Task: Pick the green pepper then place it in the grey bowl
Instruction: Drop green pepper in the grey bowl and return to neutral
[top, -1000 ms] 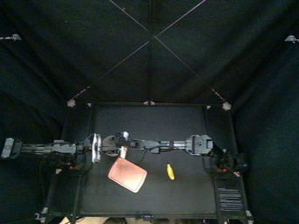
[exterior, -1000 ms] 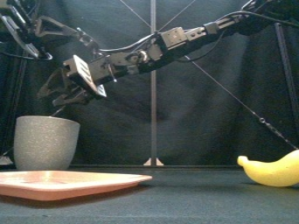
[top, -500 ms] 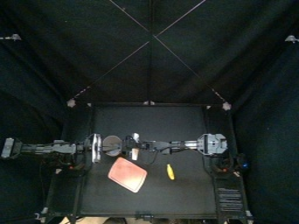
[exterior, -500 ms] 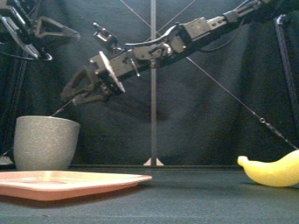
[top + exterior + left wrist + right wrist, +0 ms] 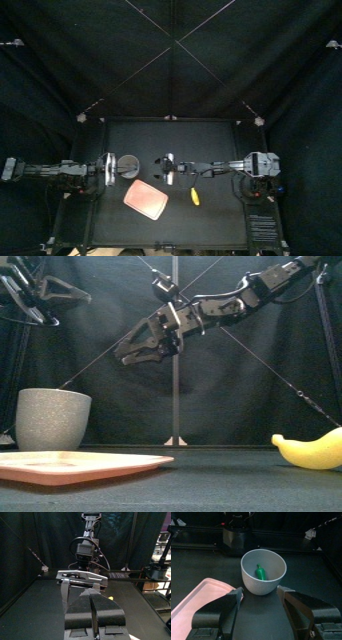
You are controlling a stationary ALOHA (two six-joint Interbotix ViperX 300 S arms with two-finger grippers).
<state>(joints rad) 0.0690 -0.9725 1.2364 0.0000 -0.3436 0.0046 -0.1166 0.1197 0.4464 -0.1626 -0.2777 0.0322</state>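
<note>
The green pepper (image 5: 260, 572) lies inside the grey bowl (image 5: 252, 586), a tall speckled cup. It leans against the inner wall with its tip pointing up. From the top view the bowl sits at about 10 o'clock from the centre of the table (image 5: 221, 218), upright, with its mouth open to the camera above.

The right gripper (image 5: 261, 592) hangs in the air at about 3 o'clock from the bowl and well above its rim, as the front view shows. Its two jaws are spread wide with nothing between them, and the wrist camera looks between them straight into the bowl. Its arm reaches in from the right, past the middle of the table.

The pink tray (image 5: 147, 200) lies flat at about 5 o'clock from the bowl, just beside its foot. Whether the two touch cannot be told. The tray carries nothing.

A yellow banana (image 5: 194, 196) lies on the table at about 4 o'clock from the bowl. It is apart from the tray and further to the right.

The left gripper (image 5: 95, 599) rests at about 9 o'clock from the bowl, near the table's left edge. Its jaws are pressed together on nothing and face the right arm across the table.
</note>
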